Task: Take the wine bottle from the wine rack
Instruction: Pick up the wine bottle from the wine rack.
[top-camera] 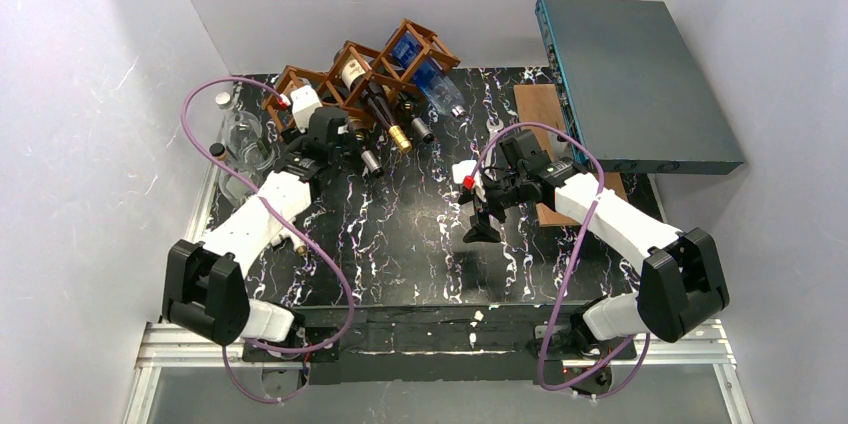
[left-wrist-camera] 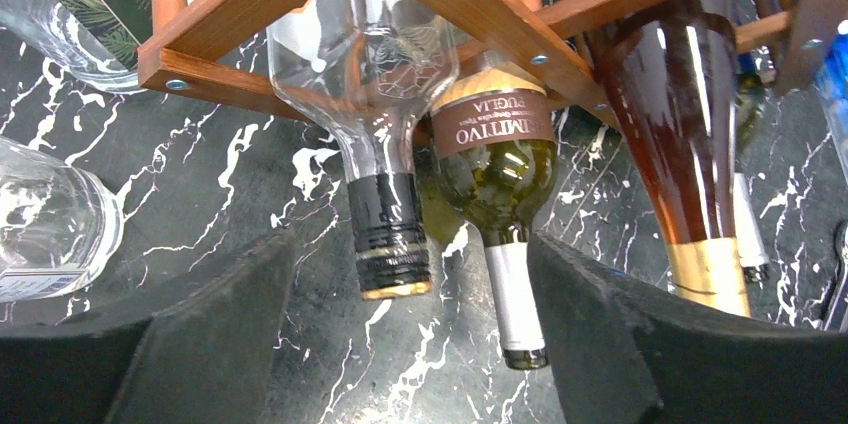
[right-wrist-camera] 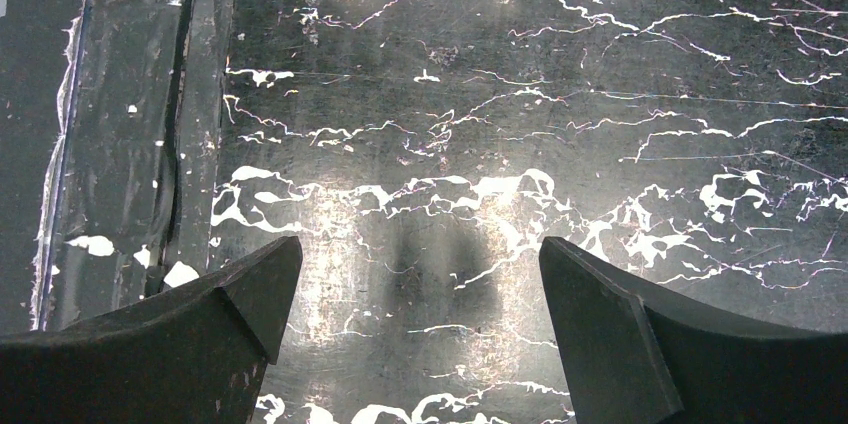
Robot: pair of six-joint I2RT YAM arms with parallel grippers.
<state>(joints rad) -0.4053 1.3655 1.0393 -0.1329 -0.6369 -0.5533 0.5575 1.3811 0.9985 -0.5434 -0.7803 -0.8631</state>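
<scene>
The reddish-brown lattice wine rack (top-camera: 352, 66) stands at the back of the table and holds several bottles, necks pointing toward me. In the left wrist view the rack (left-wrist-camera: 250, 14) fills the top. Below it protrude a clear bottle with a black cap (left-wrist-camera: 388, 234), a green wine bottle with a brown label and silver neck (left-wrist-camera: 497, 169), and an amber bottle with a gold neck (left-wrist-camera: 685, 144). My left gripper (left-wrist-camera: 410, 244) is open just in front of the clear and green necks, touching neither. It also shows in the top view (top-camera: 345, 144). My right gripper (top-camera: 480, 216) is open and empty above bare table (right-wrist-camera: 420, 249).
Clear glass jars (top-camera: 240, 134) stand left of the rack, one close to my left finger (left-wrist-camera: 50, 229). A blue bottle (top-camera: 420, 64) lies in the rack's right cell. A grey box (top-camera: 635, 79) and a flat wooden board (top-camera: 540, 109) sit at the right.
</scene>
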